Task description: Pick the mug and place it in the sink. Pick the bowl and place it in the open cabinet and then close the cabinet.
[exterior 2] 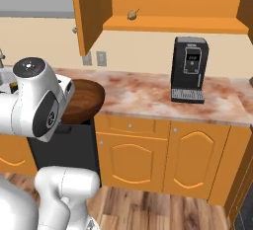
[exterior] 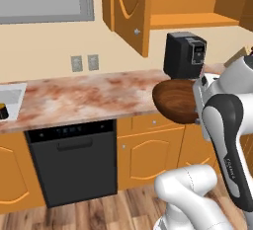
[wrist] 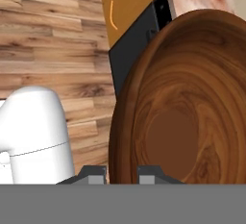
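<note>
1. Gripper (wrist: 121, 172) nearest: jaws narrow, clamped on bowl (wrist: 185, 107) rim, one tip each side of the rim in hand view. Bowl tipped on edge, carried off the counter, out past its front edge, over the floor (wrist: 48, 35).
2. Bowl step: pick done, judged from grip. Left: lift to cabinet (exterior: 190, 20), set on shelf, shut door.
3. Mug step: prob. done. Dark mug (exterior: 3, 110) w/ orange top sits at far left end of counter (exterior: 89, 95), just beside or in sink (exterior: 12, 95); can't tell which, cropped at pic edge.
4. Cabinet above counter's back edge, door (exterior: 129, 12) swung open, shelf bare on the side seen in left base view.
5. View diffs, left base: mug + sink corner, dishwasher (exterior: 74, 160) under counter, coffee machine (exterior: 184, 55) behind bowl.
6. Right base: small tan bulb (exterior 2: 132, 15) on shelf (exterior 2: 173, 24), near open door; bowl (exterior 2: 84, 100) half hidden behind arm.
7. Hand view: grip itself plus bowl's inside grain, dishwasher edge beyond.
</note>
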